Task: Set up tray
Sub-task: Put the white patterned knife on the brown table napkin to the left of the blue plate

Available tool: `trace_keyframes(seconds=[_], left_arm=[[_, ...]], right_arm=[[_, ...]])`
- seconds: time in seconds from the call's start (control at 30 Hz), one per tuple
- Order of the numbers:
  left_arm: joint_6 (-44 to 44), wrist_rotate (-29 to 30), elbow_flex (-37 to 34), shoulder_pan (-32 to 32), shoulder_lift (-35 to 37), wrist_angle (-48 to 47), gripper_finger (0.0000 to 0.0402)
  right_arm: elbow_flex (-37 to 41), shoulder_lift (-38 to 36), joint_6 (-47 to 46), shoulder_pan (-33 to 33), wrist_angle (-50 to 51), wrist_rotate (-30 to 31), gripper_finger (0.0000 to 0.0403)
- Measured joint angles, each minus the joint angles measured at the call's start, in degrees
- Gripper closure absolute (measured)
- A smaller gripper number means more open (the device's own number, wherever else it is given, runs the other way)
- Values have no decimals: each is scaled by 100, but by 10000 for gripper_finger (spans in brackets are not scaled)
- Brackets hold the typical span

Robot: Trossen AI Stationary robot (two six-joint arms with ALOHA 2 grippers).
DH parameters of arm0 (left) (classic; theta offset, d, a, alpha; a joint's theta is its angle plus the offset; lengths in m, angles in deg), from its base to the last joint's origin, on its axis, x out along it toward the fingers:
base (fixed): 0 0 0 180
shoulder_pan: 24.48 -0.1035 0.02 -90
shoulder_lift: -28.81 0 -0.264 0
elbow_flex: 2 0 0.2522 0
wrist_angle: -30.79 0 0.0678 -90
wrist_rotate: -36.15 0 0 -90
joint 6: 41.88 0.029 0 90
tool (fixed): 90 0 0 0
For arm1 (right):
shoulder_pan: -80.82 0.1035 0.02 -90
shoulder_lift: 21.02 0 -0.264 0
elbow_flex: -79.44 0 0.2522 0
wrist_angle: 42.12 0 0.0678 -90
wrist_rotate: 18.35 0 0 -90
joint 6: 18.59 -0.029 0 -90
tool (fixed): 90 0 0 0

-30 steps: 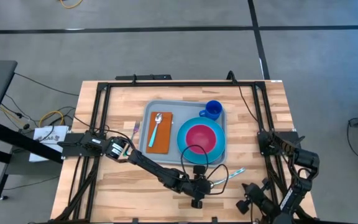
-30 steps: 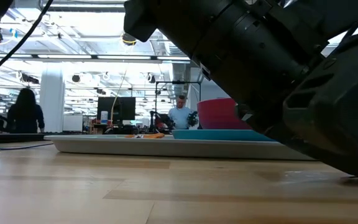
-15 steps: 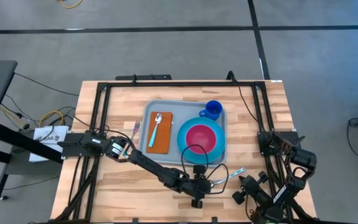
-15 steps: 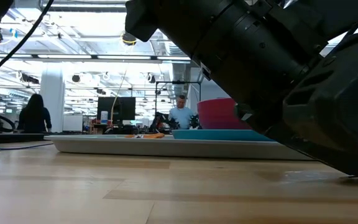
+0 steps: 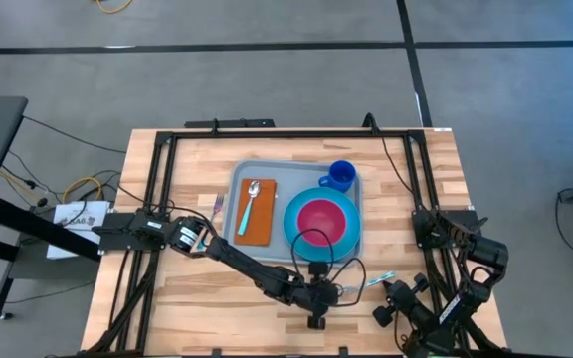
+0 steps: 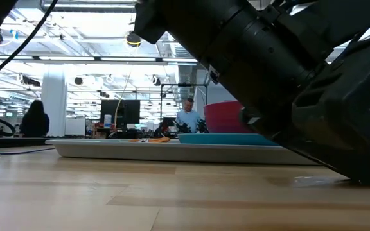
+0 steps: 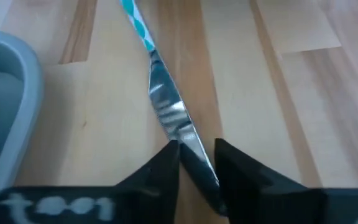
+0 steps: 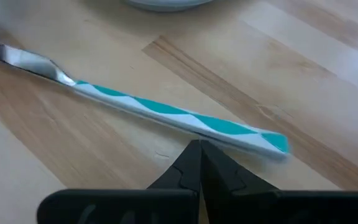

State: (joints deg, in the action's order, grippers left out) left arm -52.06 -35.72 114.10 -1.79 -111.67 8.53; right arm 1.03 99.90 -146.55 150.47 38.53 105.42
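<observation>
Lengthwise, the tray (image 5: 239, 179) runs left-right; left fingers (image 7: 160, 174) closing around knife (image 7: 166, 112), right fingers (image 8: 188, 165) pressed together.

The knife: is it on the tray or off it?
Off. The knife lies flat on the bare wooden table beside the tray, its blade between the left gripper fingers.

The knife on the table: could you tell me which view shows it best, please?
The right wrist view shows the knife best: striped teal handle and part of the blade. The left wrist view shows its blade between the left gripper fingers. The high view shows it small; the low view hides it.
</observation>
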Motion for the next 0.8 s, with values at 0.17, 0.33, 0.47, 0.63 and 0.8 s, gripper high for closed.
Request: trace_keyframes(seconds=[0.17,0.33,0.47,0.63,0.8], left_arm=[[26,207,-2,-46,4,-101,376],[50,260,0,-144,11,-182,397],[41,149,-14,-217,13,-372,401],[254,127,-9,-223,13,-374,401],[301,178,-7,-214,15,-366,401]], right_arm=[[0,4,-13,-4,-3,83,403],[-11,10,-58,-4,-3,90,403],[-176,24,-57,-15,-105,242,403],[-467,31,5,-12,-293,393,403],[-814,31,155,-9,-221,686,403]])
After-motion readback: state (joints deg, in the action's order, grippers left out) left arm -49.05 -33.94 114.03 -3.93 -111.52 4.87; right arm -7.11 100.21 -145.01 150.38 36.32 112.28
